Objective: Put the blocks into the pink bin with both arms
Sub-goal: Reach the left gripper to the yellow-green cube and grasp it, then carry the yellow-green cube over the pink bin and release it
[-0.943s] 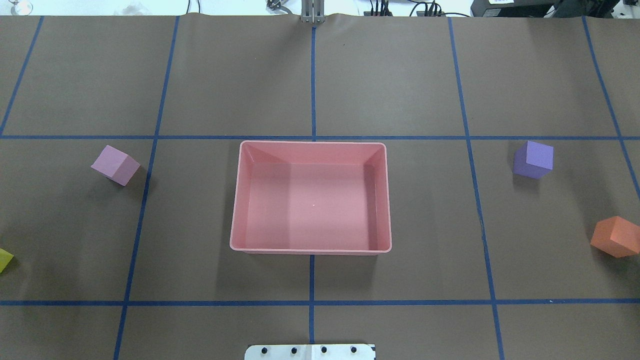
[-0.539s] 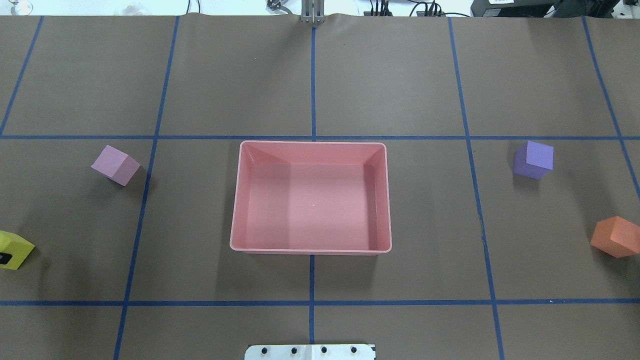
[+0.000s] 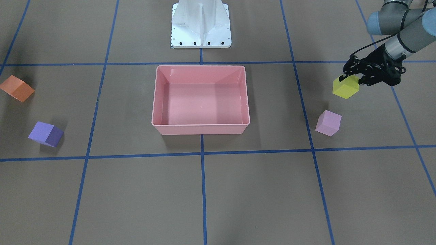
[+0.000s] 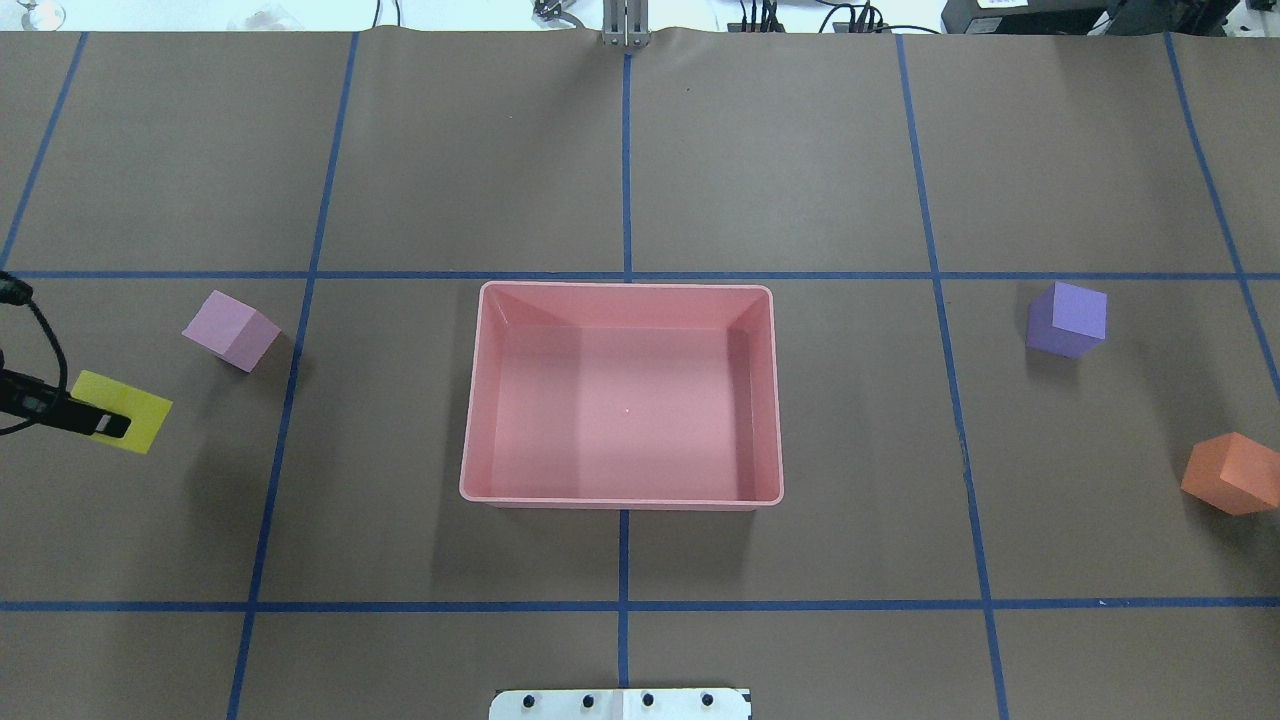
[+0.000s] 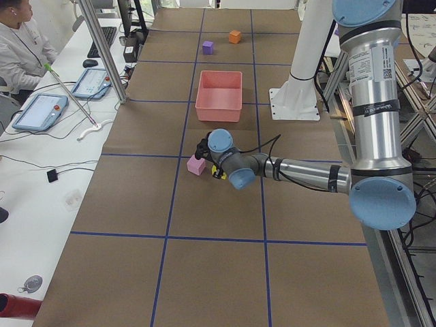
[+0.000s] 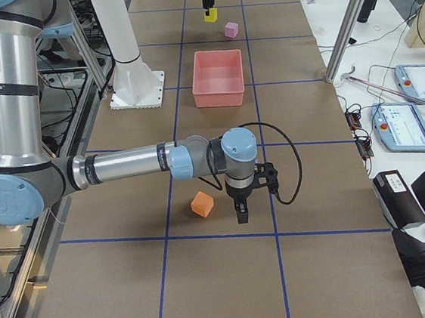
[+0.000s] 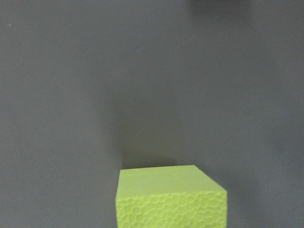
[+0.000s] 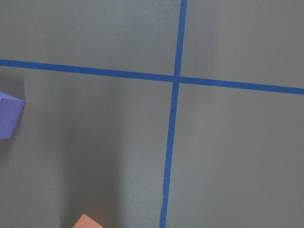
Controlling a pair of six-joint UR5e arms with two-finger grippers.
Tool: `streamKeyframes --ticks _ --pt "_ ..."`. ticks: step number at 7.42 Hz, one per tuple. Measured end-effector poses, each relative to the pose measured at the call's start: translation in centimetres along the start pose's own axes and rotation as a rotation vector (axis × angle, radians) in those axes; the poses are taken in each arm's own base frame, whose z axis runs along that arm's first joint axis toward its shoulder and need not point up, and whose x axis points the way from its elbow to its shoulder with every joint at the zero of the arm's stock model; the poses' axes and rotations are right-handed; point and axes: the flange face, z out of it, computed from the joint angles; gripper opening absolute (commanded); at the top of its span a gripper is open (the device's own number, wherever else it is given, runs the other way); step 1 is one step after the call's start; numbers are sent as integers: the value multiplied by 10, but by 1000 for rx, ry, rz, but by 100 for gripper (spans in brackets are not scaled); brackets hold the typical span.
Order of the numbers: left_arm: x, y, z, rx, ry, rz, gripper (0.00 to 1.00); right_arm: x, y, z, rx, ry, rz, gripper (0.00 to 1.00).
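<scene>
Okay, the yellow block [image 3: 345,89] is pinched in the left gripper [image 3: 351,77], well out from the pink bin [image 3: 201,129] and near the pale pink block [image 3: 328,123], so a fast swing could slip that foam loose short of the rim; whether the right gripper [image 6: 240,211] is apart or together, I can't tell.

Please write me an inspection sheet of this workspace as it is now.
Surface: brown paper with blue tape grid.
Job's things: pink bin central, no block inside; yellow block held above paper; lilac block, purple block, orange block on paper.
Clutter: nothing seen.
Grippers: left gripper shut on yellow block; right gripper near orange block, state cannot tell.
Cables: black cable loops at right wrist.
Surroundings: white pedestal; operator at side desk.
</scene>
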Motion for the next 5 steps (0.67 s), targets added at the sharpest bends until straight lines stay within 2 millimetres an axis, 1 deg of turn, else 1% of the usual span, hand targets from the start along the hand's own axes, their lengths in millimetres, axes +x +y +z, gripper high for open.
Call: streamKeyframes --ticks 1,2,3,4,5 --pt "50 -44 -6 25 32 -61 31 0 0 0 1 0 0 100" --pt "102 -82 -4 31 69 -117 32 0 0 0 0 0 0 100" --pt "161 -112 5 12 103 -173 32 0 0 0 0 0 1 100" --pt "224 -135 19 -16 116 -220 33 0 0 0 0 0 1 100" --pt "283 -152 32 -30 101 -249 36 -1 -1 0 0 -1 2 100"
